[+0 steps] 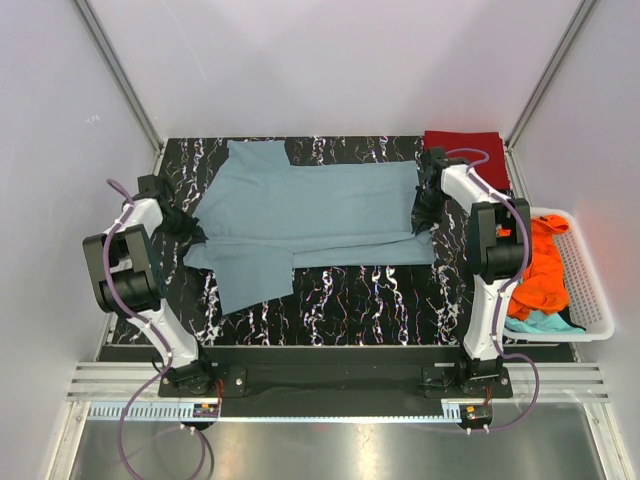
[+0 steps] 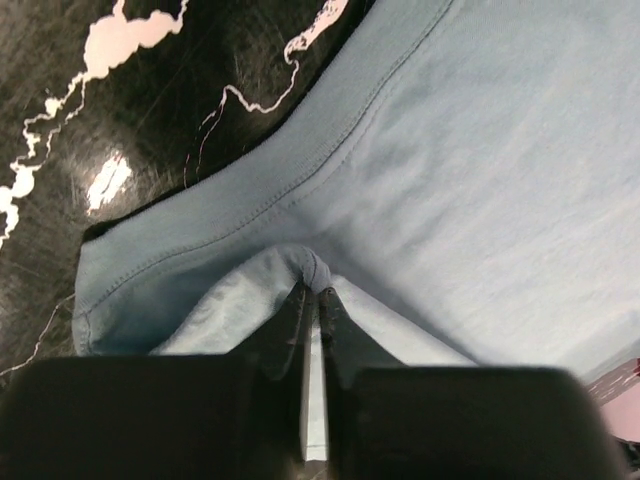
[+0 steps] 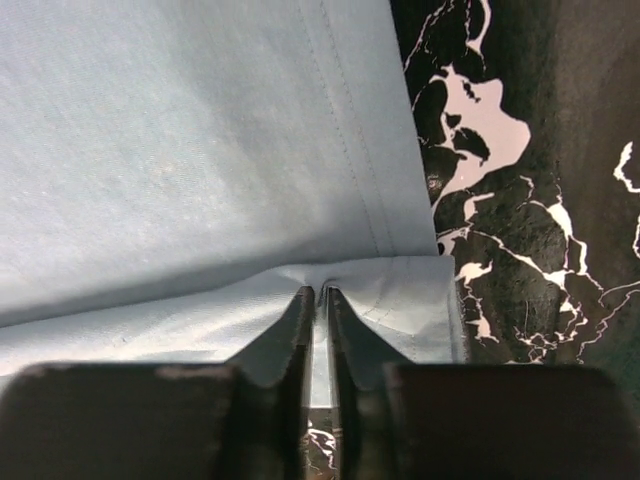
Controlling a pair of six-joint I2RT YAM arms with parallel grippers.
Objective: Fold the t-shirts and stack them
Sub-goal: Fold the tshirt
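My left fingers (image 2: pixel 288 332) and right fingers (image 3: pixel 287 335) each stand narrow, pinching the blue shirt (image 1: pixel 320 210). Uneven release could drag its folded edge crooked on the counter (image 1: pixel 350 300).

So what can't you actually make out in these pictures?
Teal shirt: top view, mostly buried under the orange shirt in the basket.
Dark red shirt: top view, near edge hidden behind the right arm.
Grey-blue shirt: wrist views show only patches; the frame edges cut off the rest.
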